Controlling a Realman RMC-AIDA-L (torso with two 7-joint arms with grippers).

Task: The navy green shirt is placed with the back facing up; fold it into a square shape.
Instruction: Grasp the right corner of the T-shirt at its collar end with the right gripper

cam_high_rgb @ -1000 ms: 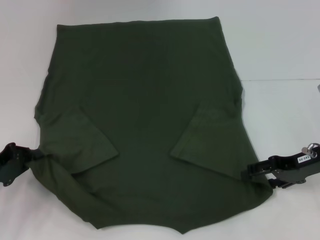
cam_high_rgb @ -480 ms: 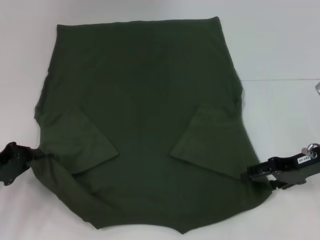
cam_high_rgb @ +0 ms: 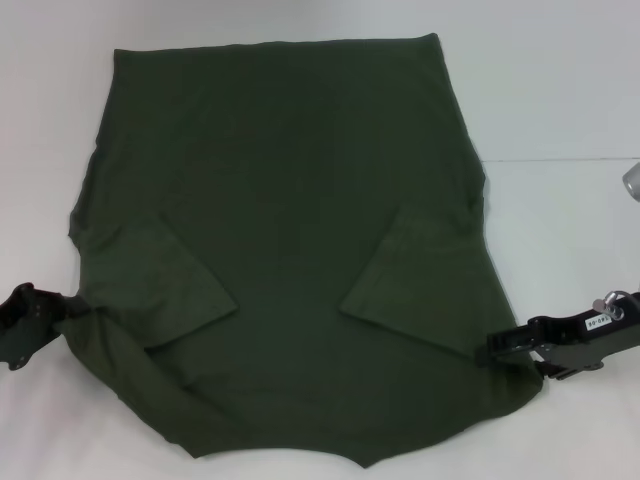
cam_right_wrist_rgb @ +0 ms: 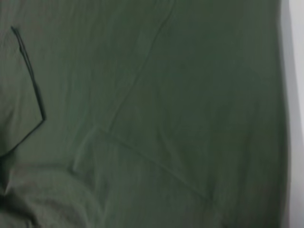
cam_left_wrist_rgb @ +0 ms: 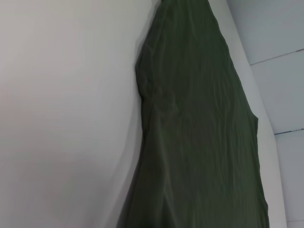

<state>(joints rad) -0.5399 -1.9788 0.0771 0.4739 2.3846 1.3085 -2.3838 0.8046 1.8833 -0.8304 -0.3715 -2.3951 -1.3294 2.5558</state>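
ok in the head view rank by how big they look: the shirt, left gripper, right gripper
1. navy green shirt, by far the largest.
2. right gripper, with more of it in frame.
3. left gripper, partly cut off at the edge, so the order of the two grippers is unsure.

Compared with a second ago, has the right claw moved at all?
Yes, slightly. The right claw has crept a little to the left at the shirt's right edge, still at the fabric there.
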